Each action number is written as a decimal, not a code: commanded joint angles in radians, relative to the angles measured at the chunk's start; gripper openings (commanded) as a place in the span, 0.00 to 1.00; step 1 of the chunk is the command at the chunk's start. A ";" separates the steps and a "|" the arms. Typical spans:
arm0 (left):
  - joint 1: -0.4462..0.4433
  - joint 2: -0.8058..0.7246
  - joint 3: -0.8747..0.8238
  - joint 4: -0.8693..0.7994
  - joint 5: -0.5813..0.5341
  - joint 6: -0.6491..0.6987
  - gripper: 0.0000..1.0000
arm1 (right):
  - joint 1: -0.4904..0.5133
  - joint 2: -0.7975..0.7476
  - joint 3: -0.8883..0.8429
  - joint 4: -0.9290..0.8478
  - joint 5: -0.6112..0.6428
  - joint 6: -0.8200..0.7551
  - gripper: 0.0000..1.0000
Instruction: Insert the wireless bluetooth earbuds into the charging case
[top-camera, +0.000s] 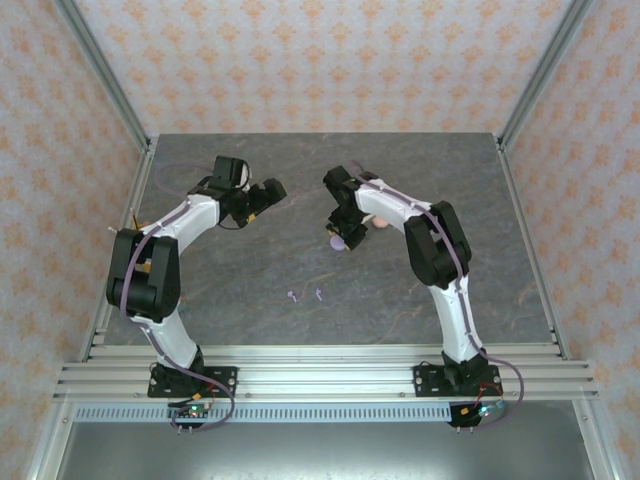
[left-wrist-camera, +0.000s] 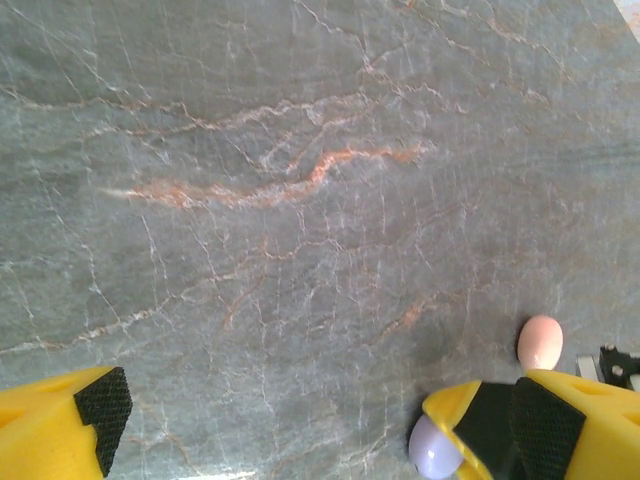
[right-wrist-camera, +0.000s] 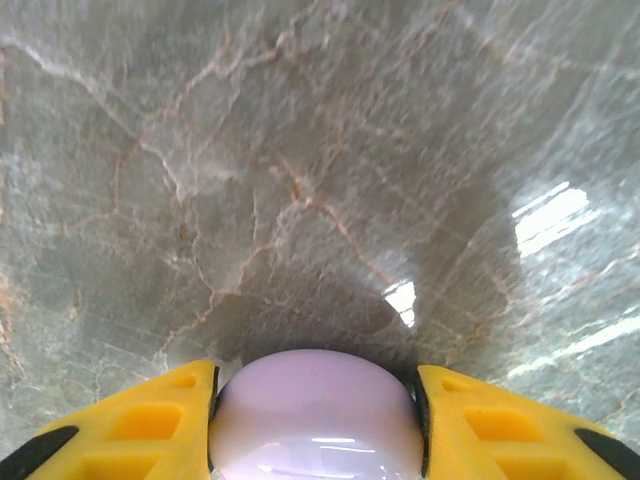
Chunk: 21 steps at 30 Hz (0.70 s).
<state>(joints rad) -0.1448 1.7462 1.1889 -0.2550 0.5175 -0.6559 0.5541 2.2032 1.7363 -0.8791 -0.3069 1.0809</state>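
My right gripper, jaws clamped on the flanks of the pale purple charging case, should hold it level and centred for loading the two earbuds, which lie on the table in front of it, toward my base; my left gripper stands wide open.

Around the purple case mid-table, the marble tabletop lies bare at 5 and 9 o'clock, while two earbuds lie at 7, the right arm and pink case crowd 12 to 3, and the left arm reaches in at 10.
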 joint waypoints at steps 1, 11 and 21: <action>-0.021 -0.041 -0.044 0.070 0.041 0.015 1.00 | -0.014 -0.033 -0.017 0.040 0.005 0.008 0.40; -0.103 -0.037 -0.094 0.164 0.059 -0.013 1.00 | -0.028 -0.062 -0.035 0.047 0.004 0.016 0.40; -0.118 -0.021 -0.100 0.178 0.055 -0.016 1.00 | -0.036 -0.058 -0.015 -0.001 0.002 -0.016 0.48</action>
<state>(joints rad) -0.2604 1.7302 1.0912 -0.1078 0.5720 -0.6598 0.5201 2.1643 1.7184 -0.8341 -0.3153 1.0763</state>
